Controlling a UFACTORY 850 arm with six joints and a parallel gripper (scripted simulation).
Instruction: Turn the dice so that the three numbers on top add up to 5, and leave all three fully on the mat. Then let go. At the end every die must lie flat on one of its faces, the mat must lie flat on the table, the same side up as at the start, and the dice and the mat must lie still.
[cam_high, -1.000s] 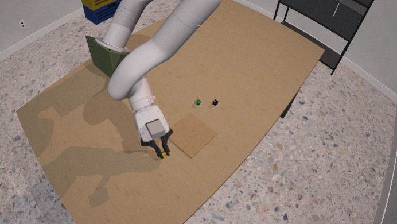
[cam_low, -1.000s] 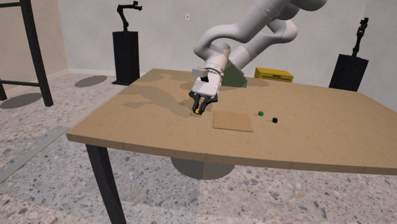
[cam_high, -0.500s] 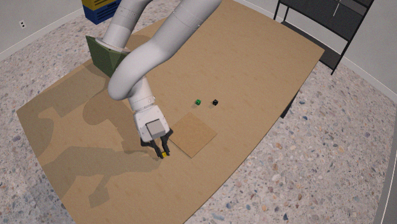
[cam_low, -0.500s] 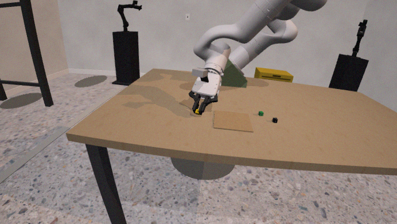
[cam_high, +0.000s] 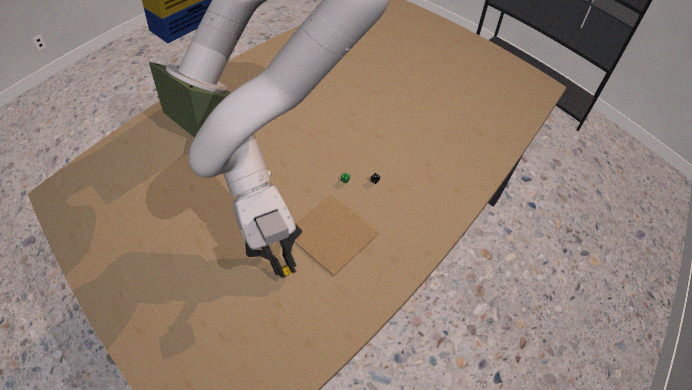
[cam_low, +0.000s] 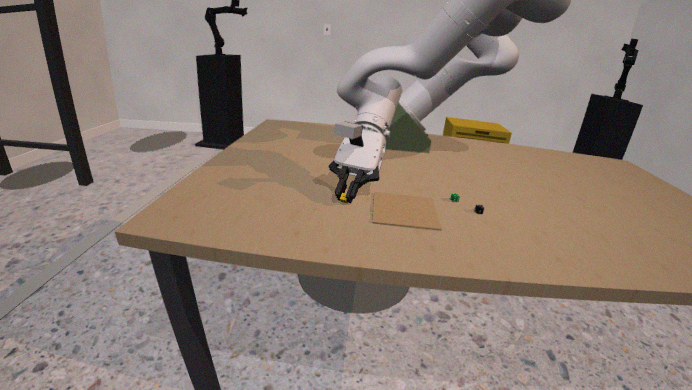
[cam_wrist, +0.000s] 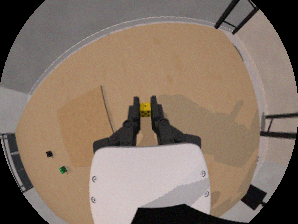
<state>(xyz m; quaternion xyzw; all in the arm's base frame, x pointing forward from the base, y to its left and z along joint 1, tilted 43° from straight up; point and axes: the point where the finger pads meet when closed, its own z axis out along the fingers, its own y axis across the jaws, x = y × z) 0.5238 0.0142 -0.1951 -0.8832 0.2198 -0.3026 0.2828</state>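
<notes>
Three dice show from above, none on the mat (cam_high: 335, 234): the gripper (cam_high: 285, 267) is clenched on the yellow die (cam_high: 286, 270) low over the table (cam_high: 450, 110), just off the mat's near corner, while the green die (cam_high: 345, 177) and black die (cam_high: 375, 178) sit on bare wood beyond its far edge. From the side, the fingertips pinch the yellow die (cam_low: 343, 198) at or barely above the wood, likely so it can be turned and carried across; the wrist view shows it (cam_wrist: 144, 106) squeezed between both fingers, the mat (cam_wrist: 80, 123) to the left; pips are too small to read.
</notes>
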